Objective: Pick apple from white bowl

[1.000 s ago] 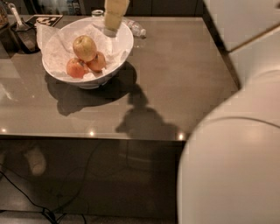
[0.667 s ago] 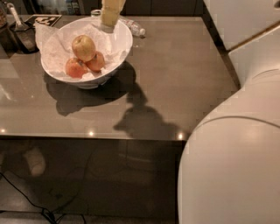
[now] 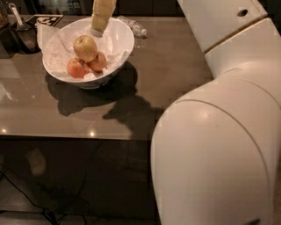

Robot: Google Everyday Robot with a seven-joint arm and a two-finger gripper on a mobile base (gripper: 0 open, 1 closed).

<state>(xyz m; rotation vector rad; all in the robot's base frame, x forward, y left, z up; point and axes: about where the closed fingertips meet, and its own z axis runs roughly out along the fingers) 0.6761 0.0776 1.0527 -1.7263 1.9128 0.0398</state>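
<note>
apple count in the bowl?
3, all in the white bowl: pale apple on top, redder apple front-left, redder apple right. More may hide underneath. Gripper hovers over the bowl's far side.

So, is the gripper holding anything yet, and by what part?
Nothing is held: the gripper hovers over the white bowl, close above the apple, which lies inside.

The robot's arm is clad in a big glossy white rounded shell (image 3: 210, 162), smooth and bulbous, with soft highlights on its curve. Above it sits a flatter white upper segment (image 3: 219, 22), set off by a thin tan seam line (image 3: 235, 31) and marked by one small dark round hole (image 3: 242, 12). The cream-coloured, tapered gripper (image 3: 96, 31), with a greyish tip, hangs over the far inside wall of the glossy white round bowl (image 3: 120, 41).
</note>
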